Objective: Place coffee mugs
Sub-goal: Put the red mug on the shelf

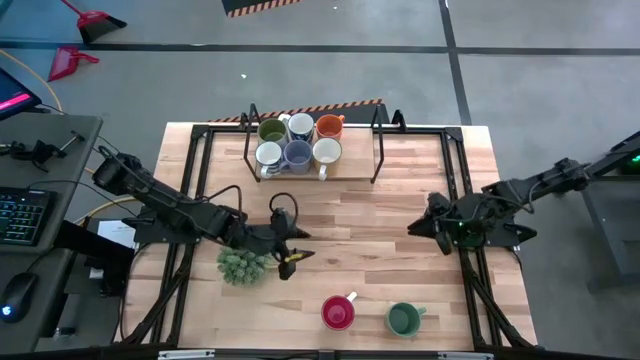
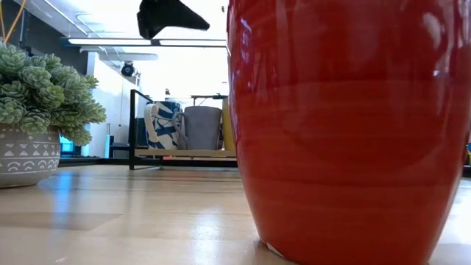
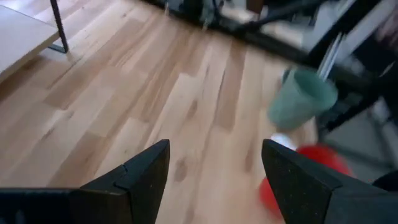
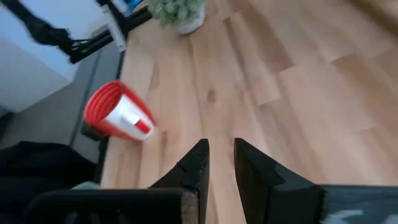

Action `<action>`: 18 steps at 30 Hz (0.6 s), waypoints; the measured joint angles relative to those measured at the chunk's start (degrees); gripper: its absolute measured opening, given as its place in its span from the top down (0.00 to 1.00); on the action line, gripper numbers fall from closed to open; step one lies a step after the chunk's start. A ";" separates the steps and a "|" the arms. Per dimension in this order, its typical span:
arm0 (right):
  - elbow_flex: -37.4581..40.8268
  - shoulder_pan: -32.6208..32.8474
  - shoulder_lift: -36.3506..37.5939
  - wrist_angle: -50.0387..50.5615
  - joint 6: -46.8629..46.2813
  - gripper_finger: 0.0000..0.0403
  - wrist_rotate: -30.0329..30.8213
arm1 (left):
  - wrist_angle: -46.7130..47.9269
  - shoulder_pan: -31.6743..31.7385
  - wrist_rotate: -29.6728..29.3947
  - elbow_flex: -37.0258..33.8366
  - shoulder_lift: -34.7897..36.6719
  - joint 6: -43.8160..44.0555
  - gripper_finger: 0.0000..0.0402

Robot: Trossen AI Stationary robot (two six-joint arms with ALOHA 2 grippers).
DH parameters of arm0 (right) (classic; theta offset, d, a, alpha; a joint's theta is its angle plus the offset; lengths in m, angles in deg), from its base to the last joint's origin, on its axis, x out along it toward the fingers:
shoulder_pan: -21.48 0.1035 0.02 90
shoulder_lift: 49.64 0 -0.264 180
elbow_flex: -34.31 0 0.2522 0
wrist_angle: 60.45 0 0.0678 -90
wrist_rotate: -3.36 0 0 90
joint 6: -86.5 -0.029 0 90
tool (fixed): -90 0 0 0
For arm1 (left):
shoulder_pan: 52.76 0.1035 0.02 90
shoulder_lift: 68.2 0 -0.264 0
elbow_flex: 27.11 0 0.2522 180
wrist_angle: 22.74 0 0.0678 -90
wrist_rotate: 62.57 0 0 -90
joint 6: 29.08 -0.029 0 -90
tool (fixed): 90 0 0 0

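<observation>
Red mug (image 2: 346, 132) glossy glazed ceramic; table (image 1: 390, 260) pale smooth wood planks

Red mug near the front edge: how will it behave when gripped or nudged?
The red mug looks glazed and glossy in the low view, so fingers may slip on its wall. It stands upright on a base narrower than its belly, so a high push could tip it. On its side it would probably roll. It looks like stiff ceramic, likely to chip if dropped.
</observation>
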 joint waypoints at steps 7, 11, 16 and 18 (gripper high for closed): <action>6.00 2.71 1.49 -3.73 -4.17 0.86 -2.55 | -12.26 -0.64 0.96 3.76 -0.03 -0.84 0.40; 6.00 3.02 1.63 -3.45 -4.26 0.86 -5.35 | -1.27 -2.41 -3.38 12.82 -2.47 -8.00 0.44; 6.02 3.01 1.60 -3.22 -5.64 0.86 -8.13 | 14.05 -2.71 -2.93 28.69 -10.88 -11.20 0.50; 6.00 3.01 1.62 -2.83 -5.68 0.86 -9.66 | 19.30 -2.66 -2.20 35.14 -14.90 -12.48 0.52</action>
